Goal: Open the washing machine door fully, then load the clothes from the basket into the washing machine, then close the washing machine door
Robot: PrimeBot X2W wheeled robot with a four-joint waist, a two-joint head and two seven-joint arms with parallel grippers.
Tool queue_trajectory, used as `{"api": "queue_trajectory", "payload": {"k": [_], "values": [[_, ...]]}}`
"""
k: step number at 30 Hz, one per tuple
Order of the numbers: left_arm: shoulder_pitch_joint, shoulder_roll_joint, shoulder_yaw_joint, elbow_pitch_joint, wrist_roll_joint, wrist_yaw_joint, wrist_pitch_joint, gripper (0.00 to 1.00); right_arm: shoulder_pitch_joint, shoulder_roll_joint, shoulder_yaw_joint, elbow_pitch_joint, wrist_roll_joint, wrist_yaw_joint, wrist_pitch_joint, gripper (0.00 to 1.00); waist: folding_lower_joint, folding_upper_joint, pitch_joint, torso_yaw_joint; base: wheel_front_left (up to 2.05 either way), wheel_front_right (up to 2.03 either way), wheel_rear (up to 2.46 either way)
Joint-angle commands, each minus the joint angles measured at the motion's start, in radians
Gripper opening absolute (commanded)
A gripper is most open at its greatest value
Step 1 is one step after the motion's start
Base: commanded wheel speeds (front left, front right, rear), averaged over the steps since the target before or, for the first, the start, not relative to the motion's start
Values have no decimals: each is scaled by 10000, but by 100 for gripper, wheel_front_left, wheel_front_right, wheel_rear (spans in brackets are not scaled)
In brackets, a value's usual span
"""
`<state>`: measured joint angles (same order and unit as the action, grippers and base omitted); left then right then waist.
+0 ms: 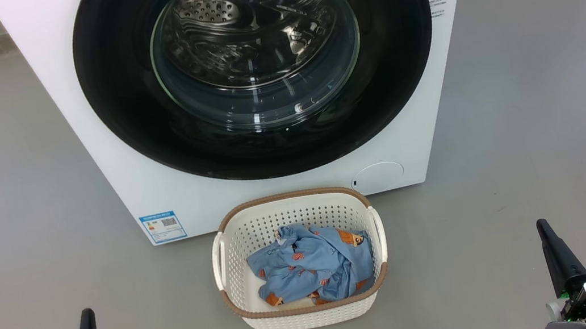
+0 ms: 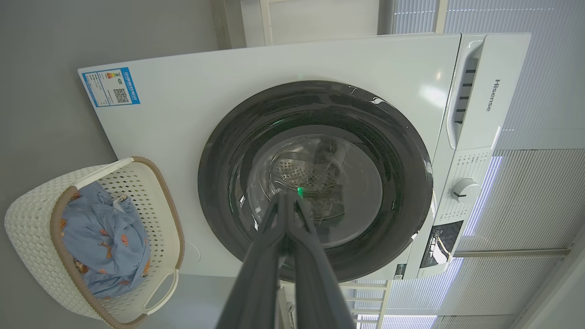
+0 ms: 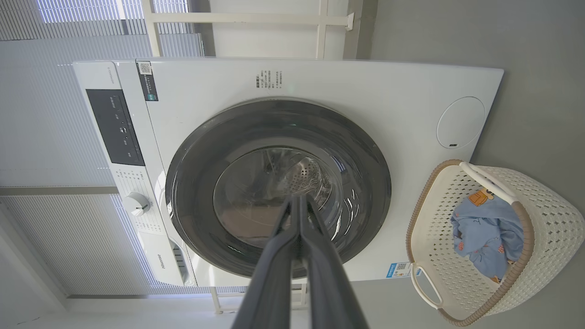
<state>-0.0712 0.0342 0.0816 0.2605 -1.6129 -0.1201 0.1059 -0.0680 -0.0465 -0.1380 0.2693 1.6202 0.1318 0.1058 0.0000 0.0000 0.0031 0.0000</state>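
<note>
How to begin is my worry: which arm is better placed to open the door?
Left, narrowly. The door is shut, and the washing machine sits left of centre in the head view, so the left gripper is nearer the door than the right gripper. Both grippers are shut and low.

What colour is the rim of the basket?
Brown, with a woven look; the rim shows best in the head view.

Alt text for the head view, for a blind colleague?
A white washing machine, its round black door shut, stands on a grey floor. In front sits a cream basket holding blue printed clothes. The left gripper and right gripper sit low at the corners, touching nothing.
</note>
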Motion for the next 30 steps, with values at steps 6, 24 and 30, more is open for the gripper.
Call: {"api": "queue_trajectory", "payload": {"k": [6,24,30], "values": [[-368,160,320,-156,41,-106,71,0,-399,-37,244,-246,-113,-11,73,0,0,0,0,0,0,0,0],[-368,160,320,-156,41,-106,71,0,-399,-37,245,-246,-113,-11,72,0,0,0,0,0,0,0,0],[-368,160,320,-156,41,-106,71,0,-399,-37,245,-246,-113,-11,72,0,0,0,0,0,0,0,0]]}}
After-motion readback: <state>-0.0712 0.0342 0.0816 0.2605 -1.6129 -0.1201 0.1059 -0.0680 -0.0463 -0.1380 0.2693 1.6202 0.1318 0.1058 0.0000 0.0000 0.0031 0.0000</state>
